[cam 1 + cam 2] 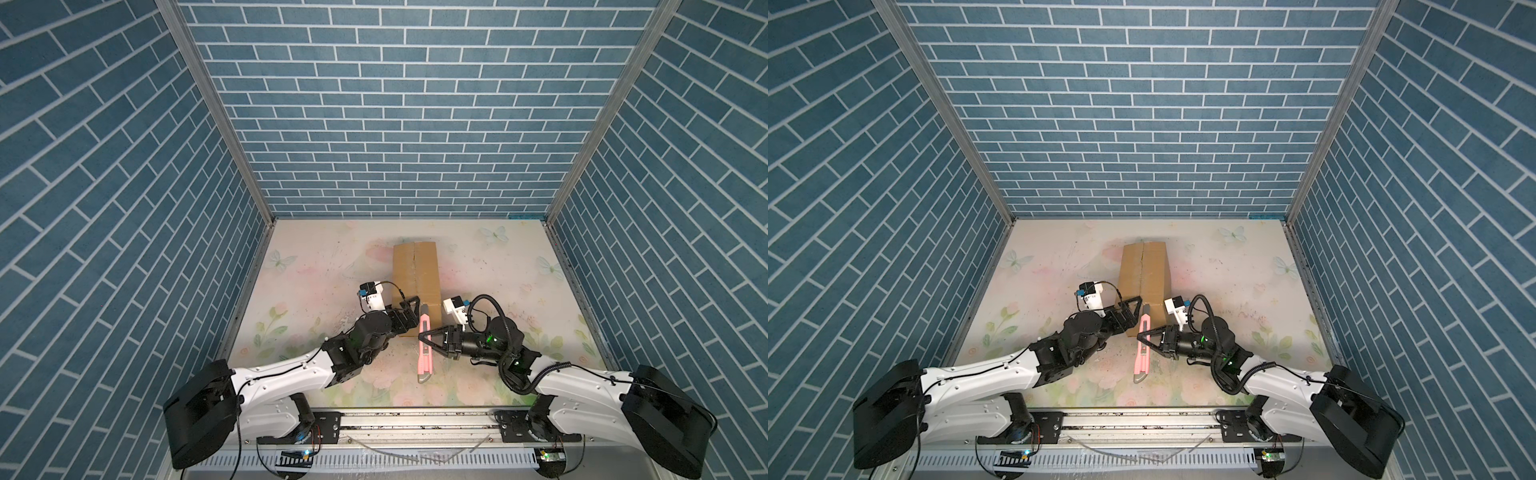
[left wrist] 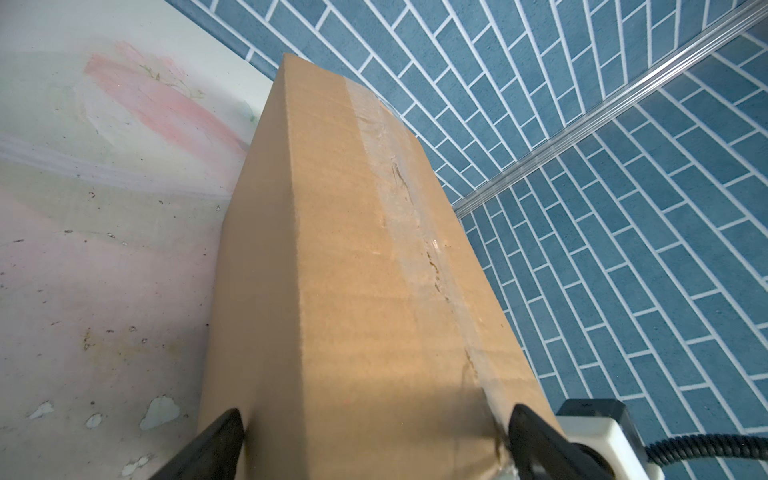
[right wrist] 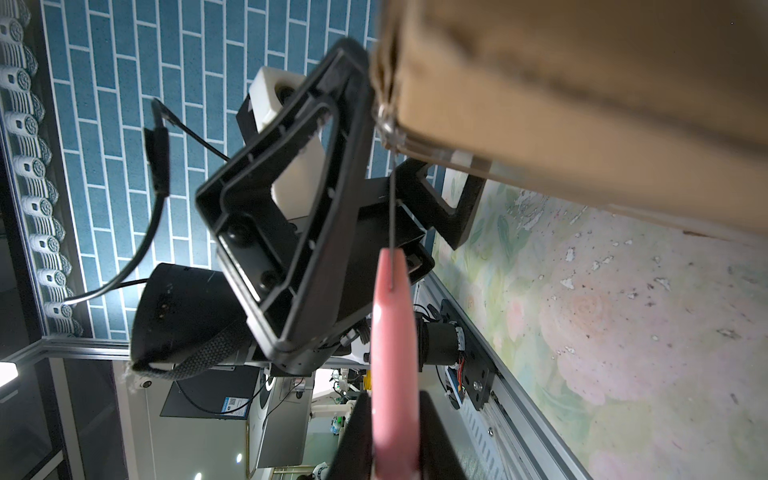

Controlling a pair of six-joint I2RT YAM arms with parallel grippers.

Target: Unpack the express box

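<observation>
Express box end-on to the robot, taped seam in line with pink utility knife.
Lying in the middle of the table, long axis running straight away toward the back wall. Near end straddled by left gripper, jaws spread wide, firm clamp not confirmed. Right gripper closed on the knife, blade tip at the seam's near end. Cut judged to run forward along it.

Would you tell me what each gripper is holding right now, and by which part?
Right gripper: the pink knife, pinched mid-body. Left gripper: open, fingers straddling the express box at its near end.
</observation>
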